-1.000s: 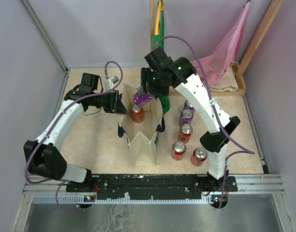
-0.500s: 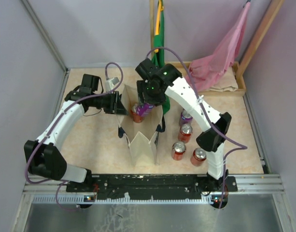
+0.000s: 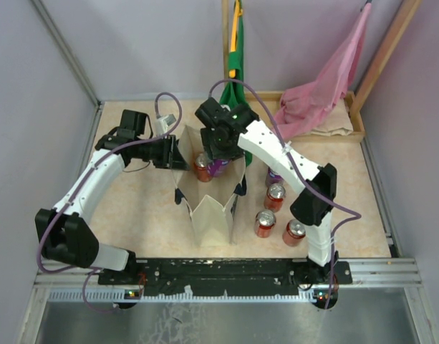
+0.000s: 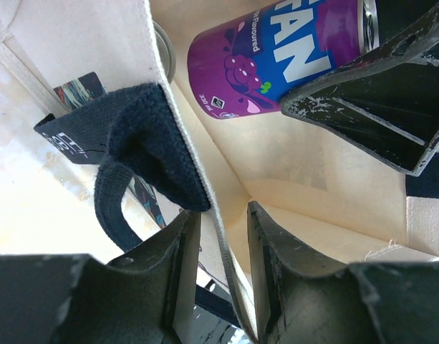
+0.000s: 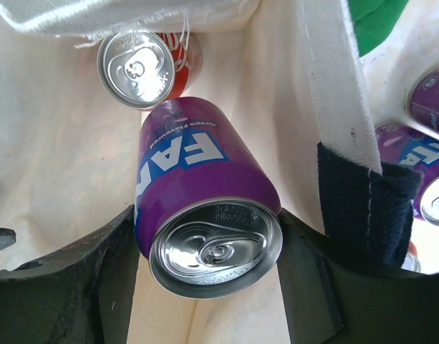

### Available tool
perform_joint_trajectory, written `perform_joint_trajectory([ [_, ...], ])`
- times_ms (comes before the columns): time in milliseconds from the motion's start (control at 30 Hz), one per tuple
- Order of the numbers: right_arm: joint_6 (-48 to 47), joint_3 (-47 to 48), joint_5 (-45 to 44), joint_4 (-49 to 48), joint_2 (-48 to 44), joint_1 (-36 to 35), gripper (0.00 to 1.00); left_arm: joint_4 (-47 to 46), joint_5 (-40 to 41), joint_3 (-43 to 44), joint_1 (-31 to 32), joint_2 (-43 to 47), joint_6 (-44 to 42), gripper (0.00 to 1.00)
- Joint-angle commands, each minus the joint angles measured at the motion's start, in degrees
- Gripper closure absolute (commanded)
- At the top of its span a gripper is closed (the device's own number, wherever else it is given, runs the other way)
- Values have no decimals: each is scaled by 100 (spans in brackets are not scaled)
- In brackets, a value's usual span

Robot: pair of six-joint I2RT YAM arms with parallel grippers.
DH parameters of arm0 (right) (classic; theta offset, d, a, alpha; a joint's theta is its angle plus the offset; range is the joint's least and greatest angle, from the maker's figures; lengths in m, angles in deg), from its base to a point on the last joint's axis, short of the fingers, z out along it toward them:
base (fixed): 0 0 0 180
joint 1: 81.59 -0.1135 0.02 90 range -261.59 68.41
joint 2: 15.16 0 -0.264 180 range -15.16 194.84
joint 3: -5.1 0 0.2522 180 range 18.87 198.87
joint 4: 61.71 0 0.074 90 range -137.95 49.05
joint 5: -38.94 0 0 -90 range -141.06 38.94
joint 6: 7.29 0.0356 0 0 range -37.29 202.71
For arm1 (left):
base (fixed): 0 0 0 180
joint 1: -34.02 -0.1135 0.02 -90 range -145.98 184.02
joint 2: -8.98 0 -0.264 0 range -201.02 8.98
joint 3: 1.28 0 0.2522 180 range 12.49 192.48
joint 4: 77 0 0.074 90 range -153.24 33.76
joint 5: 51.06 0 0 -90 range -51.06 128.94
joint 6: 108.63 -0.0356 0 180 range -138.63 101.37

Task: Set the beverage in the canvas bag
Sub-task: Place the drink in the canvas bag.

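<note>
Purple can [image 5: 198, 172] is inside the canvas bag [image 3: 212, 215], tilted and off the floor, in the upper half of the bag in the top view. Right gripper [image 5: 206, 215] is clamped on it, one finger on each side of the body. Left gripper [image 4: 223, 213] has its fingers pinched on the bag's left wall just above the navy strap [image 4: 144, 154] in the top view, propping the mouth open.

Risks, my read:
- The red can [image 5: 144, 68] stands just above the purple one in the right wrist view. If I let go at this tilt, the purple can may hit its rim and end up on its side or wedged against it.
- The right finger sits close to the bag's right wall and strap. It could snag on the way out and drag or tip the bag.
- If the left pinch slips, the wall could fold in over the arm.

Counts:
- Two cans in the bag, one purple and one red.
- On the table at centre right of the top view, one loose purple can [image 3: 273, 176], half hidden by the arm.
- Below it, three loose red cans [image 3: 276, 193], [image 3: 264, 223], [image 3: 296, 231].
- The right wrist view shows at least two purple cans at its right edge, so the arm probably hides one.
- One green cloth bag [image 3: 235, 64] and one pink cloth bag [image 3: 326, 79], both at the top.
- Two arms.
</note>
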Motion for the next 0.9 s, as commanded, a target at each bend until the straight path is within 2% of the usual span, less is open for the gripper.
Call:
perform_joint_trajectory([
  [0,-212,191,-290,-477,-76,-104,100,-26,65,38,-24,143,-95,62],
  [500,-201,-544,-294,-513,-357,-176,100,-48,59,-40,-77,195,-96,62],
  [867,-288,-1235,-360,-1079,-379,-215,100,-81,38,-62,-90,200,-87,62],
])
